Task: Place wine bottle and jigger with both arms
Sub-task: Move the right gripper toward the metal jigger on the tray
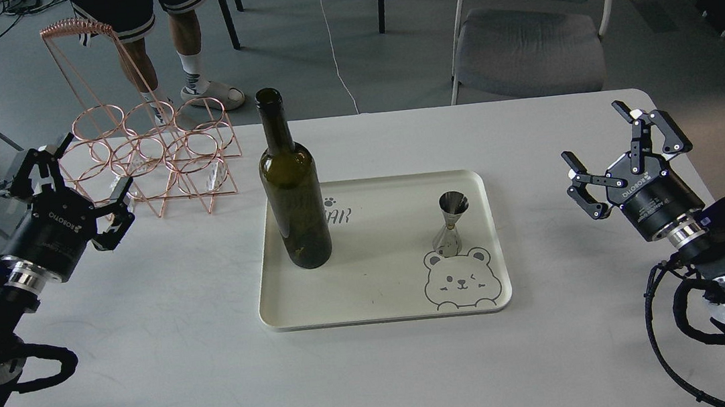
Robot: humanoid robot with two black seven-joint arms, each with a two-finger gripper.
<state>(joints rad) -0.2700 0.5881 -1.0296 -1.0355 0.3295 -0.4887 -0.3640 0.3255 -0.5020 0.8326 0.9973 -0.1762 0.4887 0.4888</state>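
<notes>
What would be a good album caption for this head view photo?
Wine bottle and jigger stand upright on a bear-print tray, both open grippers, left and right, waiting either side.

A word stands in white letters on the black body of the left gripper point(72, 193), reading upside down from this view. The same mark shows on the body of the right gripper point(620, 156), with a smaller line of print below it too fine to read. On the cream tray point(387, 312), at about eleven o'clock of its floor, dark letters ending in "AR" sit under a small paw print; the wine bottle point(292, 190) hides the start of the word.
</notes>
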